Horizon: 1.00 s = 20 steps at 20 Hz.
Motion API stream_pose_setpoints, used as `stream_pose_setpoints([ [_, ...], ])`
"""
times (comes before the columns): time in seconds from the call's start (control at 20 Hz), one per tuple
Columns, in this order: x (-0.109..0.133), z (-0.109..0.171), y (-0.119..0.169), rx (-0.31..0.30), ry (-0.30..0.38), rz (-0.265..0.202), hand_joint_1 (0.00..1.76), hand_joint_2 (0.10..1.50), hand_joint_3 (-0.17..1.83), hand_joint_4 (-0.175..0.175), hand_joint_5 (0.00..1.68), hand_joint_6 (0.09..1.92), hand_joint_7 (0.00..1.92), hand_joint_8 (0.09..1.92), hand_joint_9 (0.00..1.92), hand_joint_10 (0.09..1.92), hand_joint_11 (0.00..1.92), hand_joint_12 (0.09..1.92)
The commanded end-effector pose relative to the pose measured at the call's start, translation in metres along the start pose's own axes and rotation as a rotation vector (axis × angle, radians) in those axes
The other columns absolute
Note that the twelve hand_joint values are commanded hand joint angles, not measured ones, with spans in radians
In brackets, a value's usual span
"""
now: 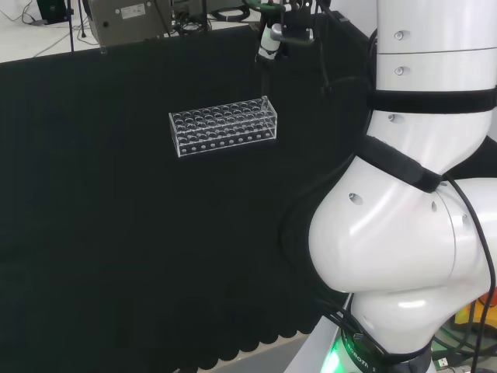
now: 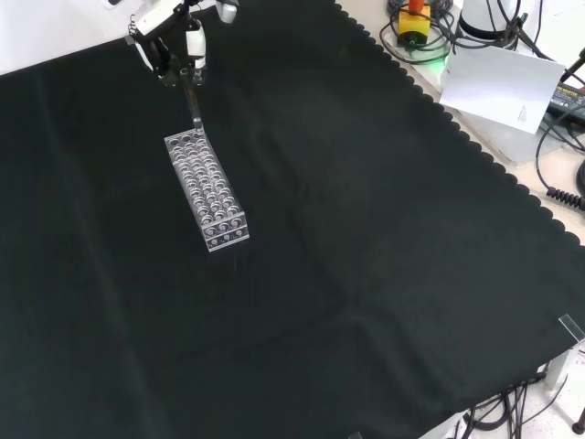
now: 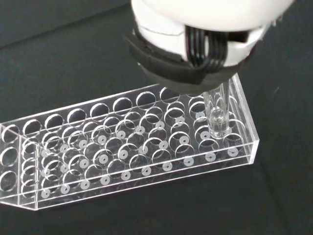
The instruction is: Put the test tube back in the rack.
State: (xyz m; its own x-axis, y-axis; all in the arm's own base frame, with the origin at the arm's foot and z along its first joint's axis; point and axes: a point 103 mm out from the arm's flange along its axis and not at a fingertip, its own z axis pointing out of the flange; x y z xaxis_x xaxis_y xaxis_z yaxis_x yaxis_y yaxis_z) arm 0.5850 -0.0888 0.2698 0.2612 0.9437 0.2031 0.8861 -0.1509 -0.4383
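Your hand (image 2: 183, 55) sits at the upper left of the front view, fingers pinching the test tube (image 3: 217, 115). The tube hangs upright with its rounded tip just above an end hole of the clear rack (image 2: 206, 189) on the desk (image 2: 366, 256).

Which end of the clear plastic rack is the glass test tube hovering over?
The clear glass test tube in the hand hangs over the clear plastic rack's end nearest the hand, the right end in the head view.

Black cloth (image 2: 366, 274) with scalloped edge, white sheet of paper (image 2: 498, 87) — cables (image 2: 558, 137) beside it, pale benchtop beyond
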Motion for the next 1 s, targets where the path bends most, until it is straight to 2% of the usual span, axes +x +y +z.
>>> stream_pose_setpoints([
  [0.05,-0.002,0.001,-0.001,0.005,-0.009,0.001,1.44,0.63,0.60,-0.175,1.35,0.30,1.44,0.66,1.54,0.09,1.19,0.85],
  [1.0,-0.006,0.017,0.007,0.026,-0.002,0.001,1.44,0.63,0.60,-0.175,1.35,0.29,1.44,0.66,1.54,0.09,1.19,0.85],
])
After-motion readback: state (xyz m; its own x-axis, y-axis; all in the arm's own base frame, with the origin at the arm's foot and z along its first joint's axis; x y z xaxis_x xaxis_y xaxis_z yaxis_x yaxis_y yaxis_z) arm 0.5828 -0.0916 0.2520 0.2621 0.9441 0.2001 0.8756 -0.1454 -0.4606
